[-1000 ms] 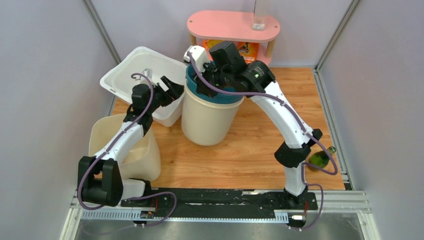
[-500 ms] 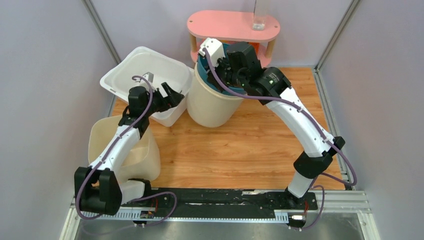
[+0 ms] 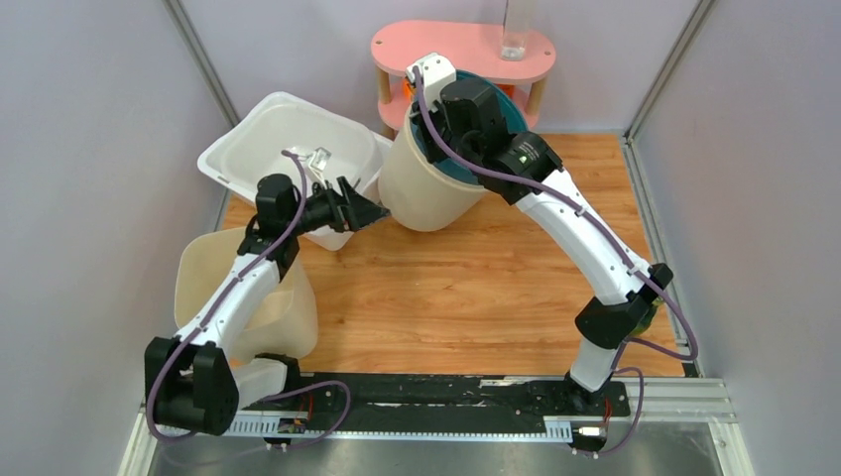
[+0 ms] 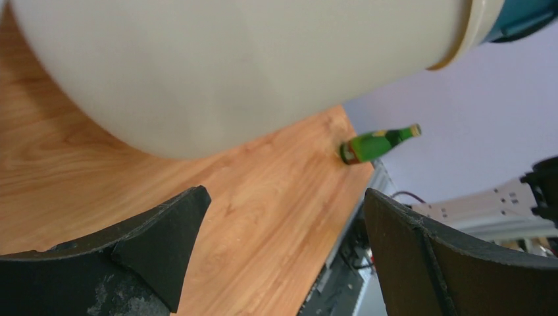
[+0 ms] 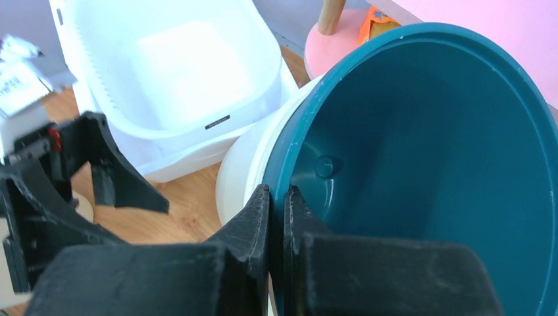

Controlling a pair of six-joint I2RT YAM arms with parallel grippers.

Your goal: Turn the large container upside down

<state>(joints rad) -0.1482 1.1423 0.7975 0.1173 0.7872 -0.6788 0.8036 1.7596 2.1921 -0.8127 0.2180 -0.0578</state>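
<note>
The large container [image 3: 428, 188] is a cream bucket with a teal inside [image 5: 428, 164]. It is tilted toward the back, its mouth against the pink shelf. My right gripper [image 3: 428, 139] is shut on its teal rim [image 5: 276, 197], one finger inside and one outside. My left gripper [image 3: 369, 210] is open, just left of the bucket's lower wall. In the left wrist view the cream wall [image 4: 250, 66] fills the top, above and beyond my open gripper [image 4: 283, 224].
A white square tub [image 3: 288, 159] stands at the back left, a cream container [image 3: 213, 288] at the near left. A pink shelf [image 3: 461, 50] with a clear glass [image 3: 516, 30] is behind the bucket. A green bottle [image 4: 378, 143] stands at the table's right edge.
My right gripper has pulled the bucket's rim back and up, tilting the bucket further toward the shelf. My left gripper has moved right, close to the bucket's lower wall.
</note>
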